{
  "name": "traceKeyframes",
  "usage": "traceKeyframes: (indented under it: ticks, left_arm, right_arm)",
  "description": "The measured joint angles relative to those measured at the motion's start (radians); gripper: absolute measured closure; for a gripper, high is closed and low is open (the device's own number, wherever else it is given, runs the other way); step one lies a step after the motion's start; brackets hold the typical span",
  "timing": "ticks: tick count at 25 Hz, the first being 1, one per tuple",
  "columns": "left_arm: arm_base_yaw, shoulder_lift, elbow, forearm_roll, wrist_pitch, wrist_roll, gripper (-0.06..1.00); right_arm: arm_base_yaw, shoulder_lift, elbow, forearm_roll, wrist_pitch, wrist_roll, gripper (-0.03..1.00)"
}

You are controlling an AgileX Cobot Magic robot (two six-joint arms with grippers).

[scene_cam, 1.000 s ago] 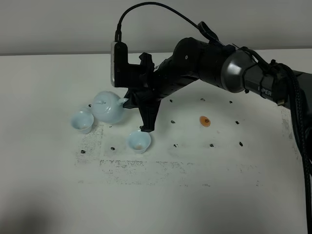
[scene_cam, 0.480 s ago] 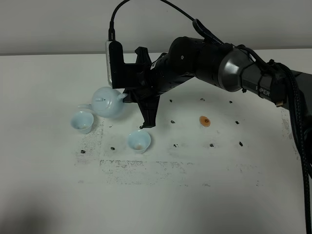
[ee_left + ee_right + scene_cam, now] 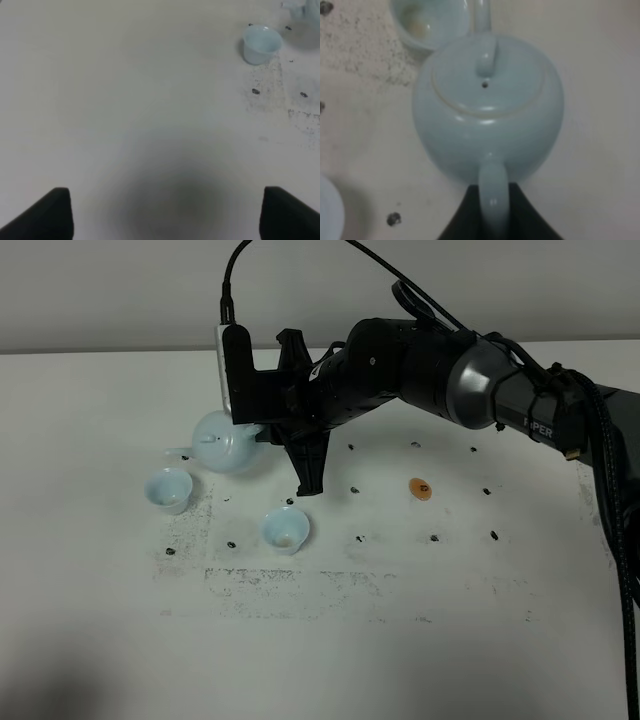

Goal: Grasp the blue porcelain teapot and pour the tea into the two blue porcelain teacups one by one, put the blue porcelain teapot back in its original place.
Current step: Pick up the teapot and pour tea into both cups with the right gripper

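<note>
1. My right jaws are clamped together on the loop handle of the blue porcelain teapot [image 3: 228, 443]. In the right wrist view, the dark tips sit on either side of the handle, below the round body [image 3: 487, 105].
2. The teapot is at the left of the surface [image 3: 110, 640]. Its spout points to the left, away from my right arm [image 3: 430, 370].
3. One blue porcelain teacup [image 3: 168, 489] stands just beside the spout tip, toward the front edge. The right wrist view shows a brownish tint inside it [image 3: 427, 20].
4. The second blue porcelain teacup [image 3: 285, 529] stands apart from the first, nearer the front and below my wrist. It also shows a brownish tint inside.
5. An orange spot [image 3: 421, 488] lies well to the right of the cups. Small black marks are scattered over a grey smudged patch [image 3: 260, 580].
6. My left jaws stand wide apart, with only two dark tips showing at the corners of the left wrist view. One teacup [image 3: 261, 43] is far ahead of them.
7. Hidden or unclear:
   - My right wrist and its camera housing [image 3: 235, 375] cover the handle in the exterior high view.
   - I cannot tell whether the teapot base touches the surface.
   - The second cup is cut off at the edge of the right wrist view.
   - My left arm is out of the exterior high view.
</note>
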Motion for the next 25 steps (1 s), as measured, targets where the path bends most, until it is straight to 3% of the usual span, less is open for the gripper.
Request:
traceKeyframes:
  ticks: [12, 25]
  left_arm:
    - [0.0, 0.0, 0.0, 0.0, 0.0, 0.0, 0.22]
    - [0.0, 0.0, 0.0, 0.0, 0.0, 0.0, 0.22]
  right_arm:
    - [0.042, 0.008, -0.002, -0.098, -0.04, -0.005, 0.93]
    - [0.042, 0.049, -0.002, -0.131, -0.081, -0.004, 0.93]
